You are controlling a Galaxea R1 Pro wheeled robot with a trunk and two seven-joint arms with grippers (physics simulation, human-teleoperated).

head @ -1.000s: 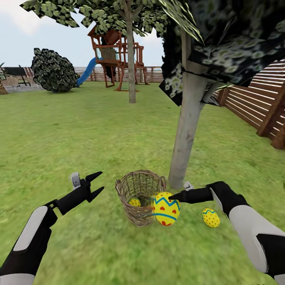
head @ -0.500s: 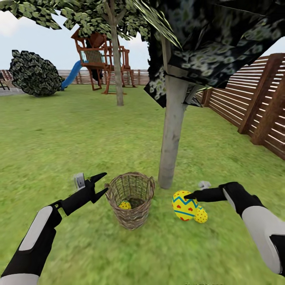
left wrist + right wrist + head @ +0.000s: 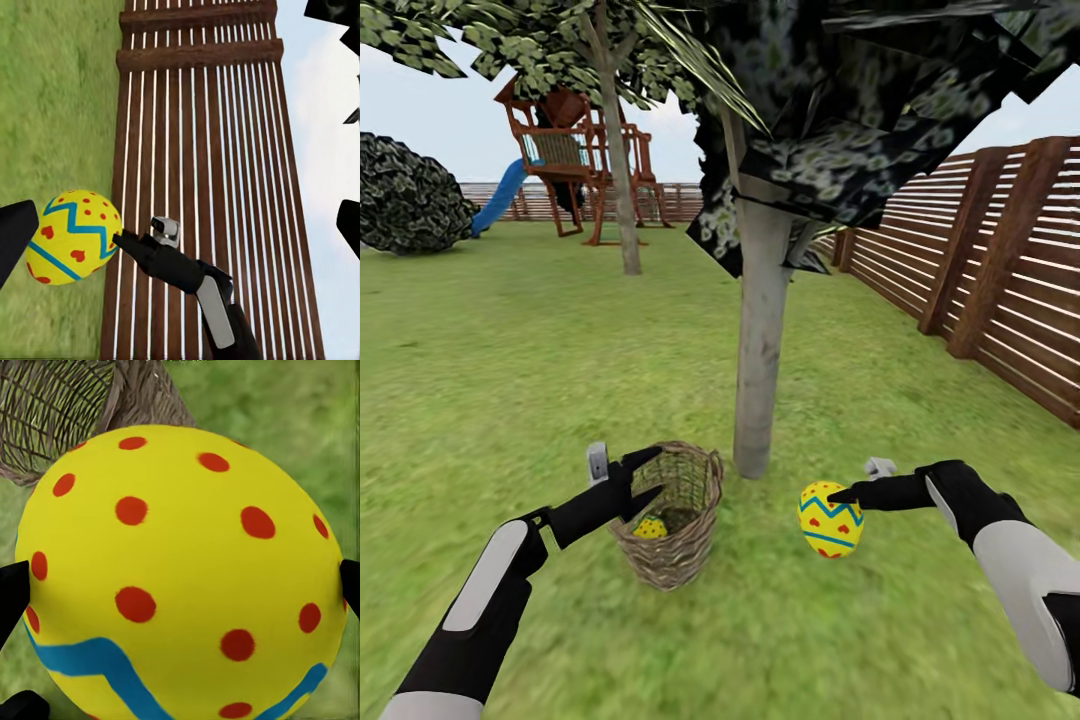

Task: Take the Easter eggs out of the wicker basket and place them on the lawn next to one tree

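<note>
While the head view looks down over both arms, the right gripper (image 3: 838, 497) sits in the lower right of the frame with its jaws clamped on one Easter egg (image 3: 830, 519), yellow with red dots and a blue zigzag band. That egg hangs just above the lawn (image 3: 510, 380), to the right of the tree trunk's foot. Right wrist view: same egg (image 3: 184, 577) nearly fills the frame, a dark fingertip (image 3: 13, 589) pressed against each side, basket weave (image 3: 52, 412) in the upper left corner behind it.

The tree (image 3: 762, 340) stands centre frame, pale grey trunk rising into dark leaf clusters across the top. The wicker basket (image 3: 678, 545) rests on the grass just left of the trunk's base, close beside it but apart. A second egg (image 3: 651, 527) lies inside the basket, low against the left wall.

The left gripper (image 3: 650, 472) is at the basket's left rim, jaws apart, holding nothing. Left wrist view: the held egg (image 3: 73, 236) at lower left, the right gripper (image 3: 120, 241) against it, with the slatted wooden fence (image 3: 202, 150) behind.

Background, upper left: a wooden play tower with a blue slide (image 3: 565, 150).
</note>
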